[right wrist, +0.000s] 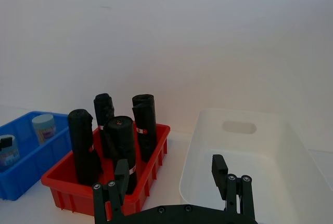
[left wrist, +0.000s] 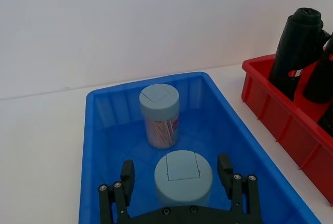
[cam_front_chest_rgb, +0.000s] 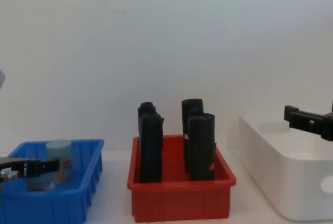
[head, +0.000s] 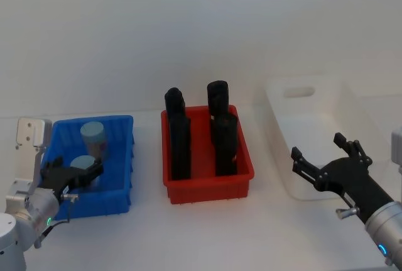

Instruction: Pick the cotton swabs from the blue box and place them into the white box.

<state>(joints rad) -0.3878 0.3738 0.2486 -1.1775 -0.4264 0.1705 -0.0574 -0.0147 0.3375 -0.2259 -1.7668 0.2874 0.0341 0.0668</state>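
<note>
A white table (head: 207, 233) carries three open containers in a row (robot's left to right): the blue box (head: 94, 205), a red bin (head: 210, 189), the white box (head: 308, 129)

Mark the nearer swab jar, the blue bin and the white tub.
Nearer clear cotton swab jar with light blue lid (left wrist: 183, 174): left wrist view, lid top.
Low blue ribbed plastic bin (head: 107, 203): head view, front wall.
Smooth white plastic tub (cam_front_chest_rgb: 281, 182): chest view, front wall.

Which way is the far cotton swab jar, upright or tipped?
Upright: the far cotton swabs jar stands in the blue box, lid on top.
</note>
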